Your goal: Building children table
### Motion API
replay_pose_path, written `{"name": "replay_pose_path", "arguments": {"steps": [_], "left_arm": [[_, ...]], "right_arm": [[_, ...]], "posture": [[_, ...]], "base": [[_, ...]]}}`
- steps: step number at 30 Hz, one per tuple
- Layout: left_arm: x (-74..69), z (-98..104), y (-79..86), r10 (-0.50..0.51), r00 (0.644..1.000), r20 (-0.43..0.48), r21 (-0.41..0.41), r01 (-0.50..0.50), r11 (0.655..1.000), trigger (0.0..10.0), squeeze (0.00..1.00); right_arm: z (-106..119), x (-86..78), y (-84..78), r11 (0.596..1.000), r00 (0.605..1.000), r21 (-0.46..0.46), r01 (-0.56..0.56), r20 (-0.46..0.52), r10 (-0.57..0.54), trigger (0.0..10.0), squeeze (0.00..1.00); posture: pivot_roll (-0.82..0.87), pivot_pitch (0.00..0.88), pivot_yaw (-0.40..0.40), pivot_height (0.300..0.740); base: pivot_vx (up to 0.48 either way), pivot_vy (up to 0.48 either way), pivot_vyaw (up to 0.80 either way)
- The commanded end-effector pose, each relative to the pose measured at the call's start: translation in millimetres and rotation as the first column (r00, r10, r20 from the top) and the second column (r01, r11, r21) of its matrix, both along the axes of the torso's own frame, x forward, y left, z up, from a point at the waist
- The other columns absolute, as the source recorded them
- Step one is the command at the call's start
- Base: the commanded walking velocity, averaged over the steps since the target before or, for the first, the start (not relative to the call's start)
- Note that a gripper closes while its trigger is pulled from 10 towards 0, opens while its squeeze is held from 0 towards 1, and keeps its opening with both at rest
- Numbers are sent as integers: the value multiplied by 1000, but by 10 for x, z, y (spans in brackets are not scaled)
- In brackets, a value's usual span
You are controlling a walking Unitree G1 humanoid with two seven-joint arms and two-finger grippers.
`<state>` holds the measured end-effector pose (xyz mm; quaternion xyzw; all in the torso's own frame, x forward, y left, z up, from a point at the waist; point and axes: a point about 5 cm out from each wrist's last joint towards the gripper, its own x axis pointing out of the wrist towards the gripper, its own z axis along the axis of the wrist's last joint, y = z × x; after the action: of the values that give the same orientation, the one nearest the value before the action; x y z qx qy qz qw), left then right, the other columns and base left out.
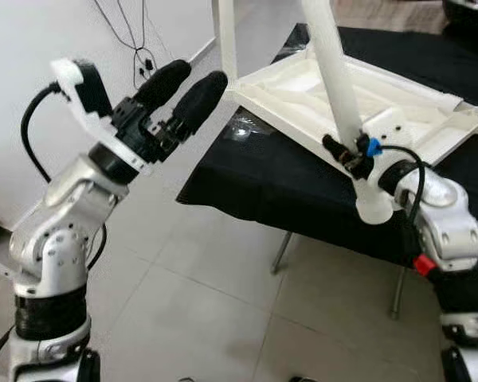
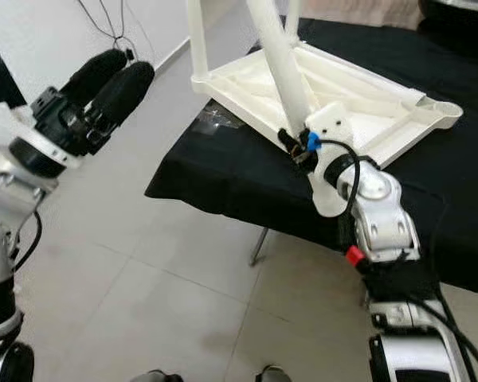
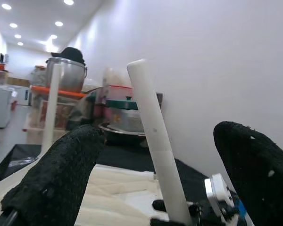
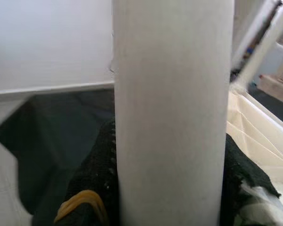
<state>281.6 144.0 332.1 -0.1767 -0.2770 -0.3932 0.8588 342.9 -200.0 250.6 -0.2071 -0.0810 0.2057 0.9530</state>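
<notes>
We see the right tool (image 1: 346, 151) clamped around a white leg (image 1: 334, 72) over the upturned tabletop (image 1: 430, 119) on the counter (image 1: 247, 179). The left tool (image 1: 183, 89) hovers open beyond the counter's left edge.

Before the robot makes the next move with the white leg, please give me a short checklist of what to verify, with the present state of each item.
1. Right gripper shut on the leg: ok, fingers sit on both sides of it in the right wrist view.
2. Leg seated in a tabletop socket: cannot tell, its lower end hangs past the edge.
3. Tabletop resting upside down on the black table: ok.
4. Another leg already standing at the left corner: ok.
5. Left gripper free to help: ok, open, raised left of the tabletop, holding nothing.
6. Tabletop held against sliding: not ok, neither gripper holds it.
</notes>
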Motion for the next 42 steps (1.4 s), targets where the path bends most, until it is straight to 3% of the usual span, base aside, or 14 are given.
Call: {"name": "replay_pose_path", "arguments": {"steps": [1, 4, 9, 10, 12, 13, 23, 26, 27, 36, 42], "left_arm": [[40, -14, -22, 3, 1000, -18, -2, -3, 1000, 10000, 1000], [101, 24, -90, -1, 1000, -28, -27, 0, 1000, 10000, 1000], [169, 20, -133, 7, 998, -63, -43, -10, 999, 10000, 1000], [186, 4, -147, 11, 997, -72, -41, -14, 999, 10000, 51], [198, -5, -155, 10, 997, -78, -39, -14, 999, 10000, 51], [219, -29, -167, 20, 996, -89, -28, -22, 999, 10000, 0], [268, -166, -301, 11, 992, -126, 52, -4, 999, 10000, 0], [262, -171, -393, -6, 994, -106, 97, 17, 995, 10000, 0], [224, -158, -486, -58, 994, -91, 129, 69, 989, 10000, 0], [187, -186, -558, -80, 994, -73, 196, 93, 976, 10000, 0], [207, -152, -549, -20, 999, -37, 218, 28, 976, 10000, 0]], "right_arm": [[78, -58, 81, 997, 997, 30, -67, 32, 66, 10000, 0], [200, -120, 160, 977, 985, 132, -170, 65, 163, 10000, 0], [245, -196, 237, 950, 960, 147, -276, 83, 266, 10000, 0], [244, -210, 261, 946, 956, 146, -290, 85, 280, 10000, 0], [242, -222, 275, 944, 954, 145, -297, 85, 287, 10000, 0], [232, -237, 307, 941, 950, 138, -309, 84, 300, 10000, 0], [154, -294, 538, 921, 927, 110, -374, 64, 369, 10000, 0], [124, -289, 659, 911, 918, 113, -397, 55, 393, 10000, 0], [109, -251, 724, 912, 919, 116, -394, 49, 391, 10000, 0], [107, -213, 751, 919, 926, 110, -378, 42, 375, 10000, 0], [98, -222, 751, 920, 925, 101, -379, 37, 377, 10000, 0]], "posture": [[-65, 79, 48, 740], [-73, 77, 52, 740], [-78, 76, 54, 740], [-78, 76, 54, 740], [-78, 76, 54, 740], [-75, 79, 57, 740], [-74, 82, 58, 740], [-70, 81, 57, 740], [-66, 82, 58, 740], [-66, 82, 57, 740], [-68, 90, 57, 740]], "base": [[0, 0, 0], [0, 0, 0], [0, 0, 0], [0, 0, 0], [0, 0, 0], [0, 0, 0], [0, 0, 0], [0, 0, 0], [0, 0, 0], [0, 0, 0], [0, 0, 0]]}}
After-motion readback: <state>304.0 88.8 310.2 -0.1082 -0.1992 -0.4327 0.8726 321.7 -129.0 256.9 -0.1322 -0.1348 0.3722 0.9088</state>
